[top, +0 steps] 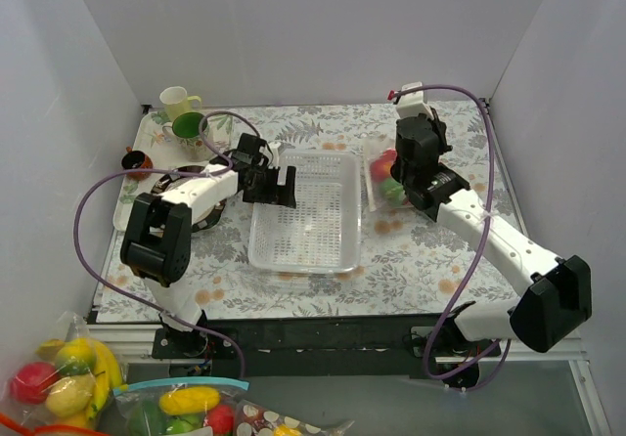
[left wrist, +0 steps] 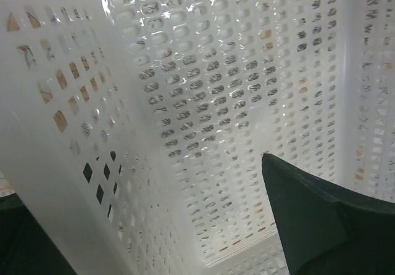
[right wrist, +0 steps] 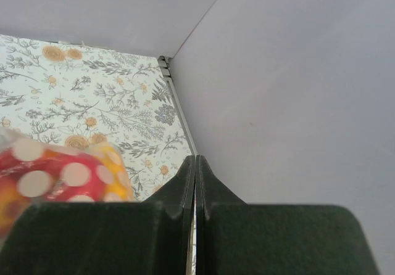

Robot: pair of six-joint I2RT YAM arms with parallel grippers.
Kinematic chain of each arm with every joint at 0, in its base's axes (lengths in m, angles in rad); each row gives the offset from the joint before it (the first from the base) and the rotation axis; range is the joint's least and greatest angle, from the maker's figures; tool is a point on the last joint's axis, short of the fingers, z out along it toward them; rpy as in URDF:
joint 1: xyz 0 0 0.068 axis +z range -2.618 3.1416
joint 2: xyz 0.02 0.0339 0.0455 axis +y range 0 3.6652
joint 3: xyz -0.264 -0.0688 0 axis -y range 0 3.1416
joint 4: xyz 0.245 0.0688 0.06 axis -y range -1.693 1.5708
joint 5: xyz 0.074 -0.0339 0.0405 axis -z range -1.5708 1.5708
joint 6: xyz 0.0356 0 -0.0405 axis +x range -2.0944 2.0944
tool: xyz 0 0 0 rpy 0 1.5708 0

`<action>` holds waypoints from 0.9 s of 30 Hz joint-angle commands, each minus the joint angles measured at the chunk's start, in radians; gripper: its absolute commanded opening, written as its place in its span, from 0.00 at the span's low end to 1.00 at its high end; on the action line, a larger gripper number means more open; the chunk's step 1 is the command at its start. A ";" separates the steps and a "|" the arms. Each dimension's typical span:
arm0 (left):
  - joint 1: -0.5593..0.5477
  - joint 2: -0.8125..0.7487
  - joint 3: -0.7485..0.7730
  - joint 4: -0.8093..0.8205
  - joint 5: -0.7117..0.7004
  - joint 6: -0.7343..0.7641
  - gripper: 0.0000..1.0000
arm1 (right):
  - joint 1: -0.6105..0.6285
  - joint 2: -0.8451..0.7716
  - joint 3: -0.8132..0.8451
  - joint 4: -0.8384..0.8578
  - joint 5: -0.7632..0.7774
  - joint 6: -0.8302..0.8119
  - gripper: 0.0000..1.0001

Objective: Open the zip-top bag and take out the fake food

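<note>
The zip-top bag (top: 381, 174) lies right of the white basket (top: 337, 250), its whitish zip strip toward the basket. The fake food (top: 388, 167), red and green pieces, is inside it. My right gripper (top: 403, 175) is high above the table, clear of the bag. In the right wrist view its fingers (right wrist: 185, 188) are pressed together with nothing held between them. The bag shows there (right wrist: 55, 176) as red with white dots and yellow, low on the left. My left gripper (top: 279, 188) is open and straddles the basket's left wall (left wrist: 68, 164). One finger (left wrist: 308, 225) is inside the basket.
A tray (top: 132, 187) at the back left holds a cream cup (top: 176, 101) and a green cup (top: 188, 125). Off the table's near edge lie a teal-zipped bag (top: 186, 407) and bananas with lemons (top: 64, 372). White walls enclose the table.
</note>
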 commanded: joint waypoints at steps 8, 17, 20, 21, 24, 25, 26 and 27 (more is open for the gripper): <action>-0.091 -0.153 -0.028 0.049 -0.079 -0.211 0.98 | -0.007 0.042 0.073 -0.333 -0.095 0.063 0.01; 0.012 -0.179 -0.121 0.038 -0.102 -0.082 0.98 | -0.018 0.209 0.057 -0.419 -0.207 0.251 0.49; 0.012 -0.200 -0.156 0.041 -0.084 -0.055 0.98 | -0.017 0.319 0.177 -0.460 -0.228 0.306 0.56; 0.012 -0.202 -0.161 0.039 -0.074 -0.049 0.98 | -0.018 0.393 0.259 -0.480 -0.213 0.318 0.58; 0.012 -0.203 -0.153 0.029 -0.039 -0.044 0.98 | -0.021 0.525 0.408 -0.563 -0.192 0.364 0.65; 0.012 -0.202 -0.152 0.024 -0.028 -0.044 0.98 | -0.023 0.548 0.439 -0.577 -0.213 0.375 0.68; 0.011 -0.202 -0.150 0.024 -0.021 -0.039 0.98 | -0.027 0.582 0.462 -0.590 -0.233 0.393 0.69; 0.012 -0.202 -0.147 0.022 -0.016 -0.038 0.98 | -0.030 0.594 0.477 -0.589 -0.254 0.398 0.70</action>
